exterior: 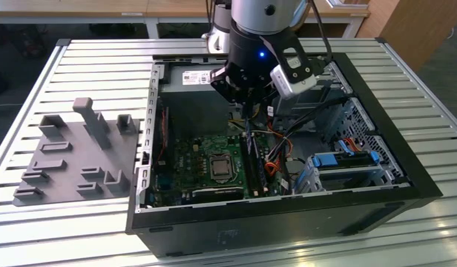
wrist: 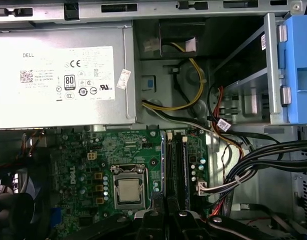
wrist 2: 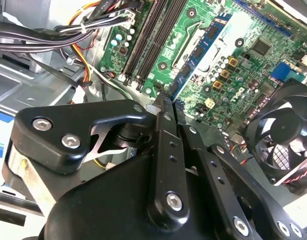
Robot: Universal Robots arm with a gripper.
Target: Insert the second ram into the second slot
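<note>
Jaws of the gripper (wrist 2: pixel 166 102) are pinched shut on the blue memory stick (wrist 2: pixel 194 61). We see it held on edge just above the green motherboard (wrist 2: pixel 243 65), beside the dark memory slots (wrist 2: pixel 148 40), inside the open computer case (exterior: pixel 288 222).

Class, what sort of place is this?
Probably a robotics lab: an open computer case on a slatted metal table, a grey fixture tray beside it, the gripper holding the second ram over it.

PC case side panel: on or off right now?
Off. In the exterior view the case lies with its open side up, nothing covering it; the motherboard and blue drive caddy sit exposed.
</note>
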